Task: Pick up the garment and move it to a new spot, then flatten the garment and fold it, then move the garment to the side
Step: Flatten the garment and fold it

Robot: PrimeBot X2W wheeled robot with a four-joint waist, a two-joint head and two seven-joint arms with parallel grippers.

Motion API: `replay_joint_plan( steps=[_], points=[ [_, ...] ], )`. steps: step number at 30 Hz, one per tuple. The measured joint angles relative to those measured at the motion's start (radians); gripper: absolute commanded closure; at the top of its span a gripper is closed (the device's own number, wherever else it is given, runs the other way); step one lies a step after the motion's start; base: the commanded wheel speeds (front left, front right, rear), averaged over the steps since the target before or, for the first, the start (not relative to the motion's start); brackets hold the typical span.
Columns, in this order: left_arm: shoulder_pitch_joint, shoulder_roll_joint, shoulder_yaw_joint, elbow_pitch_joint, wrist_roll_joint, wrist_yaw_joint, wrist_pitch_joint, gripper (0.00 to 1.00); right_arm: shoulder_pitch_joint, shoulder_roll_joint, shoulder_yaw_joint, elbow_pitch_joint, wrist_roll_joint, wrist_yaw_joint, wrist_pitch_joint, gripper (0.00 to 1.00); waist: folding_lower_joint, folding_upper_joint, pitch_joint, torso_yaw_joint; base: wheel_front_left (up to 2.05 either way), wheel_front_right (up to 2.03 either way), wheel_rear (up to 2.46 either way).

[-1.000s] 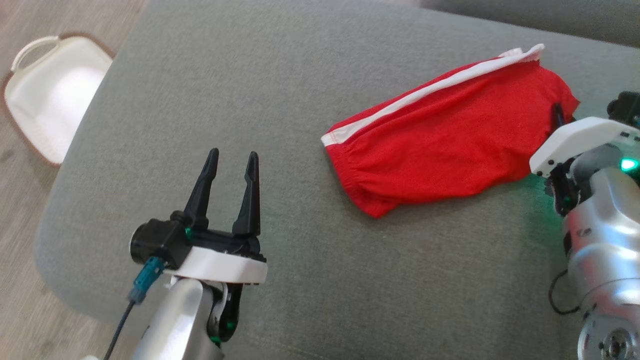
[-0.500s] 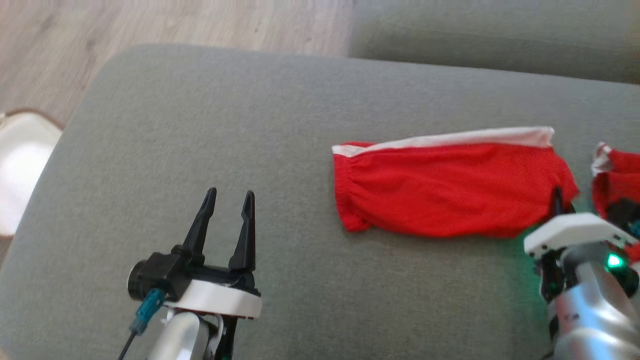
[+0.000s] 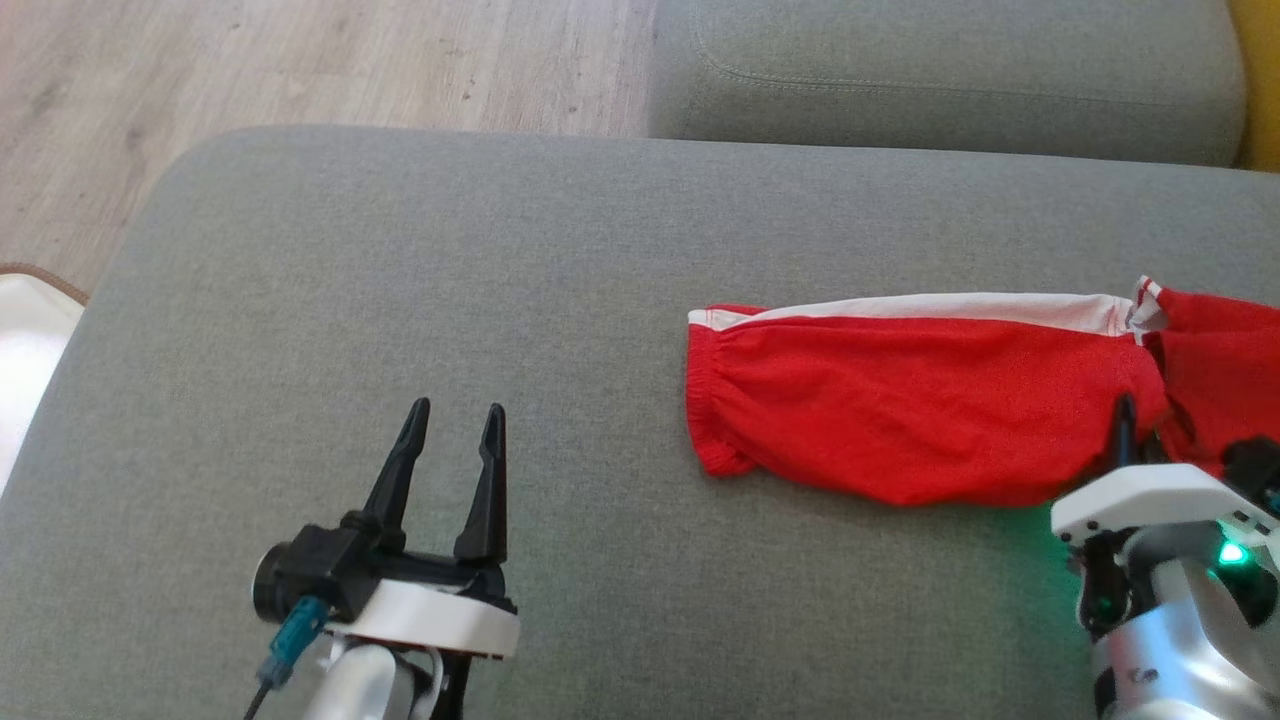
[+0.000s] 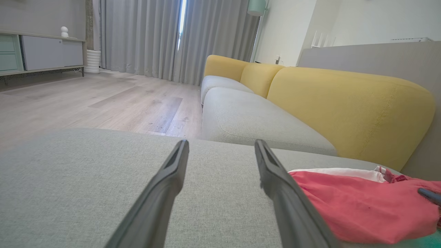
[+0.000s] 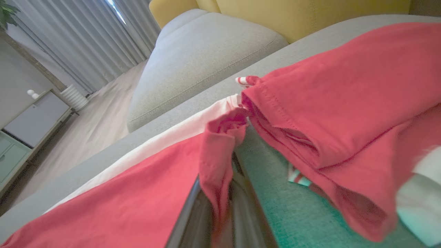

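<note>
A broad grey sofa cushion [image 3: 400, 300] filled most of the head view, with pale wooden floor [image 3: 300, 60] beyond its far left edge and a second grey cushion [image 3: 950, 80] butting against it at the far right. The left wrist view showed yellow backrests [image 4: 344, 103] behind the seats, grey curtains [image 4: 144, 34] at the far end of the room and a low cabinet [image 4: 41, 51] by the far left wall. A sliver of a white basket [image 3: 25, 340] sat on the floor at the left edge. The red garment [image 3: 920, 400] lay on the right half of the cushion, stretched flat from left to right, with a white stripe [image 3: 950, 308] running along its far edge and a gathered hem at its left end. More red cloth [image 3: 1220, 370] lay bunched just to the right of it, touching it; whether it was part of the same garment could not be told. The right gripper [image 3: 1124, 410] was at the garment's right end, its fingers closed together and pinching a fold of the red fabric between them, as the right wrist view showed plainly. A green light [image 3: 1232, 553] glowed on that arm and tinted the cushion beneath it. The left gripper [image 3: 457, 408] was over the near left part of the cushion, well apart from the garment, its fingers spread wide with nothing between them.
</note>
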Motion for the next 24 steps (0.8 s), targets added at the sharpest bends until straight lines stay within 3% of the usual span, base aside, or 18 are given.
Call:
replay_joint_plan(
  steps=[9,24],
  points=[
    [-0.001,0.0,-0.003,0.016,0.009,-0.006,0.0,0.0,-0.004,0.001,0.166,-0.073,0.118,0.0,-0.015,1.0,0.0001,0.0,-0.004,0.031,0.0,0.0,0.0],
    [0.002,0.001,0.028,0.009,0.02,0.002,0.0,0.0,-0.038,0.001,0.573,-0.146,0.298,0.0,-0.033,1.0,0.0,0.0,-0.042,0.126,0.0,0.0,0.0]
  ],
)
